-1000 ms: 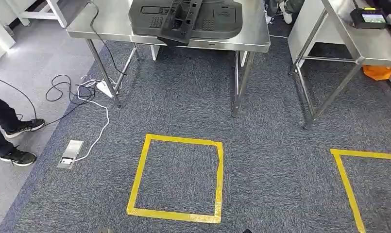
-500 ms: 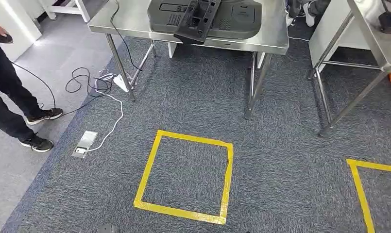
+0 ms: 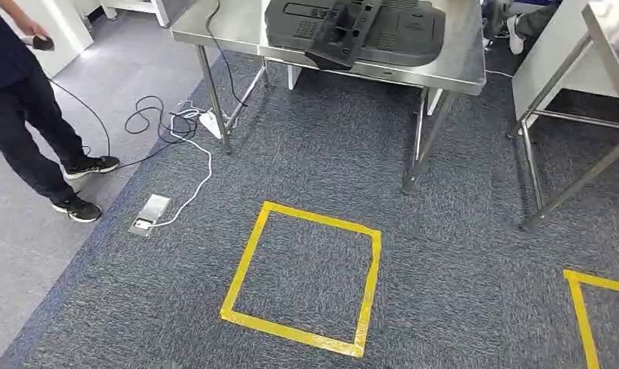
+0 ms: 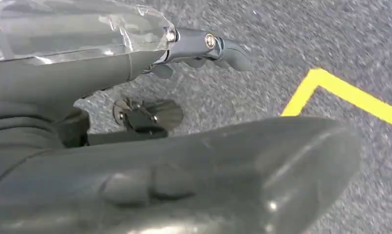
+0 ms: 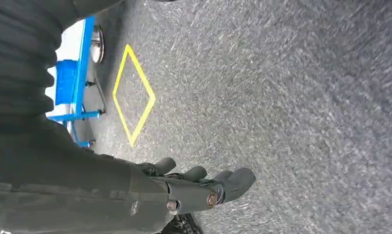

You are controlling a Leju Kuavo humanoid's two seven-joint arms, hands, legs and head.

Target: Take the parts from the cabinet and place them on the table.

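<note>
Both hands hang empty above the carpet: the left hand (image 4: 203, 46) and the right hand (image 5: 203, 187) each show loosely curled fingers holding nothing. You carry no part now. Black moulded parts (image 3: 356, 31) already lie on the steel counter (image 3: 460, 73) ahead; the cabinet is not visible, so locate it before reaching. Hazards, in likely order: the white cable (image 3: 191, 181) and the floor box (image 3: 151, 214) lie near your walking path and may snag a foot; a person (image 3: 29, 115) stands close on the left and may be struck during a turn.
</note>
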